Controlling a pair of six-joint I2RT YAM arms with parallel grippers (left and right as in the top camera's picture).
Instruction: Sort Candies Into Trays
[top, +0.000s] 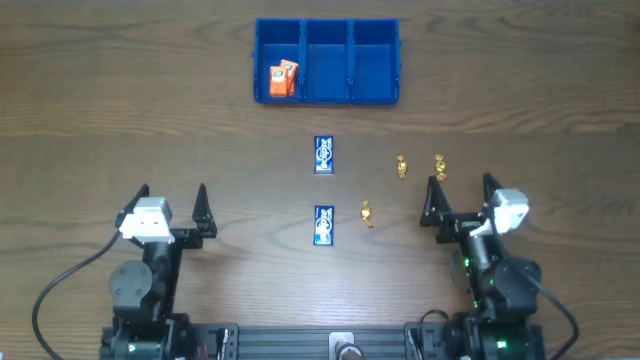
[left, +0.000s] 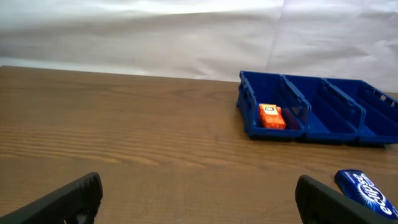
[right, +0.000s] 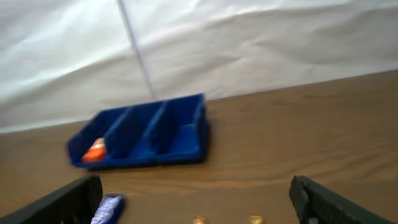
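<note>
Left hand (top: 172, 190) and right hand (top: 460, 180) are hovering, fingers apart; the right is not straddling any small gold foil-wrapped candy (top: 366, 213).

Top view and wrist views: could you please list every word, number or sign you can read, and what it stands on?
One word is legible.
Blue rectangular candy wrapper nearer the tray: white lettering, "Eclipse".
Blue rectangular candy wrapper nearer the arms: white lettering, too blurred.
Orange candy packets in the left compartment of the blue plastic tray: pale label, too small.
Gold-wrapped candies: no print seen.
</note>
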